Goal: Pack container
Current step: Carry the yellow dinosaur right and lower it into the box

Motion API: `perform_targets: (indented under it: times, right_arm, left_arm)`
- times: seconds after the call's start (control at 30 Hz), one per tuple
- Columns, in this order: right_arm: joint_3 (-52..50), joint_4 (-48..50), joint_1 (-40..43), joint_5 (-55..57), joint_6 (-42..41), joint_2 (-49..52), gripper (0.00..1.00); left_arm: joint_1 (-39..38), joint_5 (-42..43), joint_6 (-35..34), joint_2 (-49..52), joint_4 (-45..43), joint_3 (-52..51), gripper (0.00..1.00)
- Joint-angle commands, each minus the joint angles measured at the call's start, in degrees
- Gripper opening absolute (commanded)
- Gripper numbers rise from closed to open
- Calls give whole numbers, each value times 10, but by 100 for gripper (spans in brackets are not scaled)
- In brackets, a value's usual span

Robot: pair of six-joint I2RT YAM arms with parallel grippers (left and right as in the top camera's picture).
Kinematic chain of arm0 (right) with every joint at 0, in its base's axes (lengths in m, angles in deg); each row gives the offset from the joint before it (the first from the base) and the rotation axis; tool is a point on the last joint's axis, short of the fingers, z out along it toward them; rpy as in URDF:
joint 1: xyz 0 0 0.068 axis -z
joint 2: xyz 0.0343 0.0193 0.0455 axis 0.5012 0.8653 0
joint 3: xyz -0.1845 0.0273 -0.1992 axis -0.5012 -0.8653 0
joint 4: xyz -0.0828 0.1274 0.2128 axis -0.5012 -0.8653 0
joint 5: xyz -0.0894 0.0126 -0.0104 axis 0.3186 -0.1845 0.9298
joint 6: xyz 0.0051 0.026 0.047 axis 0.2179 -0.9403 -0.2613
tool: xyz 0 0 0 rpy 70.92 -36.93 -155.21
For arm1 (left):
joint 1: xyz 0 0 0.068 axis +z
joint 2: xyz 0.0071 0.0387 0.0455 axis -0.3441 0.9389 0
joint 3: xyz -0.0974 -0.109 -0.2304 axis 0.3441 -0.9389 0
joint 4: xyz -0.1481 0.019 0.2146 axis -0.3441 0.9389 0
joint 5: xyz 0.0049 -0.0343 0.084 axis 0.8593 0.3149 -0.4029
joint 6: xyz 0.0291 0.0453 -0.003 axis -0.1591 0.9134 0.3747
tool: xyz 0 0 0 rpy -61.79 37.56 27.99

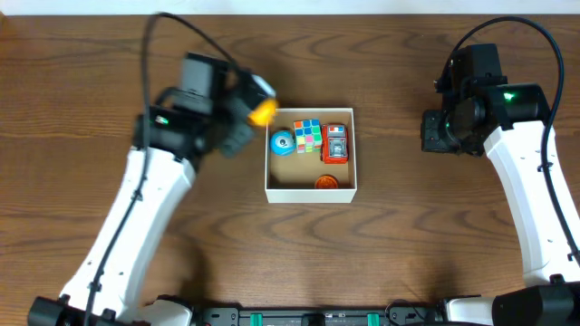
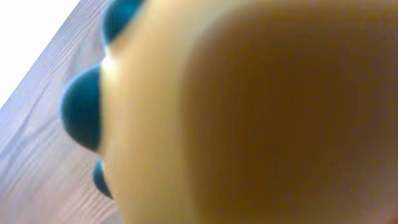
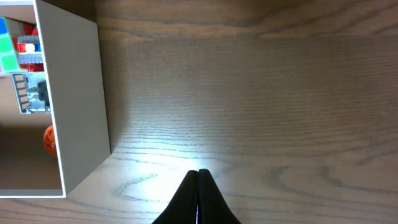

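Container (image 1: 308,193): square, shallow, white outside, brown inside, lidless; set mid-counter (image 1: 408,263) between the two arms, open side up, so reachable from either side and loadable from above. Contents, four pieces: blue round toy (image 1: 282,141), cube (image 1: 308,136) and red car (image 1: 336,144) in a row along the far wall, close together, probably to spare floor; orange disc (image 1: 326,182) alone by the near wall. Bare brown floor at near left, judged the likeliest slot for one more piece. Left end effector (image 1: 256,101): raised just off the far-left corner of the container, outside the rim, clenched on a yellow toy (image 1: 263,110); blurred overhead, suggesting travel. Left wrist view filled by that toy at very close range, blue knobs (image 2: 81,115) along one edge, fingers hidden; grip therefore judged from overhead only. Right end effector (image 3: 198,198): closed on nothing, fingertips pressed together, high over bare counter, well to the right of the container; parked clear, presumably to leave the approach free for the left arm. Stage, as judged: packing mostly done, fifth piece held at the rim, not yet in. Next move, as judged: inward over the wall, down into the free corner, release. Risks: clipping the thin cardboard wall and shifting the container; landing on the blue round toy.
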Motion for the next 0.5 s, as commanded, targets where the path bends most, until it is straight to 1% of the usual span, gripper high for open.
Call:
perform_targets:
  times: [0.0,0.1,0.23,0.47]
  right_arm:
    - [-3,1,1,-2,2,2,2]
    - [-3,1,1,-2,2,2,2]
    - [-3,-1,1,-2,2,2,1]
    - [-3,-8,1,-2,2,2,1]
  left_arm:
    - [-72,29,-8,13,-1,4,6]
    - [-120,29,-8,35,-8,4,6]
    - [-162,29,-10,81,-19,3,6]
    - [-189,39,-13,167,-9,3,6]
